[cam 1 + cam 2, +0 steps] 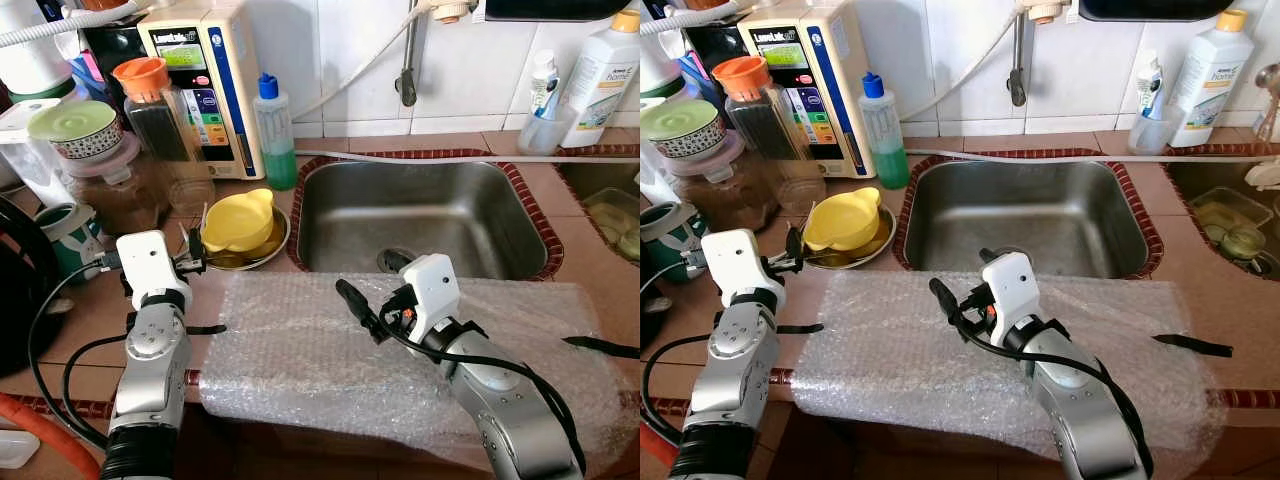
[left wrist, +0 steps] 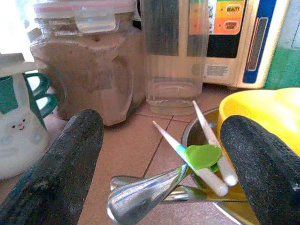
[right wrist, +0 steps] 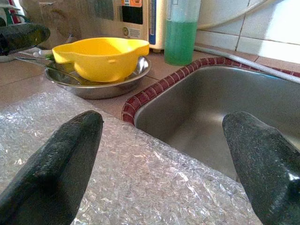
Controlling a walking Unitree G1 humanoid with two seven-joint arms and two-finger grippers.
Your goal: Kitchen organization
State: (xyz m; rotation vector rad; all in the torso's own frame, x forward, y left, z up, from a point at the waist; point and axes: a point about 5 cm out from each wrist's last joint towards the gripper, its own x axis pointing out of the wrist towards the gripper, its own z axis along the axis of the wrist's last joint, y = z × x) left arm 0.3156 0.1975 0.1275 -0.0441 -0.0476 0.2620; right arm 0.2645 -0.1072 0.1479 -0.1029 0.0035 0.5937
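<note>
Bubble wrap (image 1: 330, 350), a broad clear sheet, lies nearest on the tiled counter (image 1: 560, 250), spread across its front edge and overhanging it. Behind the sheet sits the steel sink (image 1: 420, 215), sunk into the counter with a dark red tile border. At the back left stands a cream water purifier (image 1: 205, 85), with a clear canister with an orange lid (image 1: 150, 110) and a brown-filled jar (image 1: 115, 190) in front of it, and a green soap bottle (image 1: 277, 135) just beside it. Between the jars and the sink rests a shallow metal dish (image 1: 270, 250) holding a yellow bowl (image 1: 238, 220) and some utensils (image 2: 187, 168), among them a spoon and a green-tipped stick. Above the wrap, the right gripper (image 3: 164, 154) hovers near the sink's front rim, its fingers spread wide and empty. At the dish's left edge is the left gripper (image 2: 164, 159), fingers likewise wide apart, one on either side of the utensil handles without touching them.
</note>
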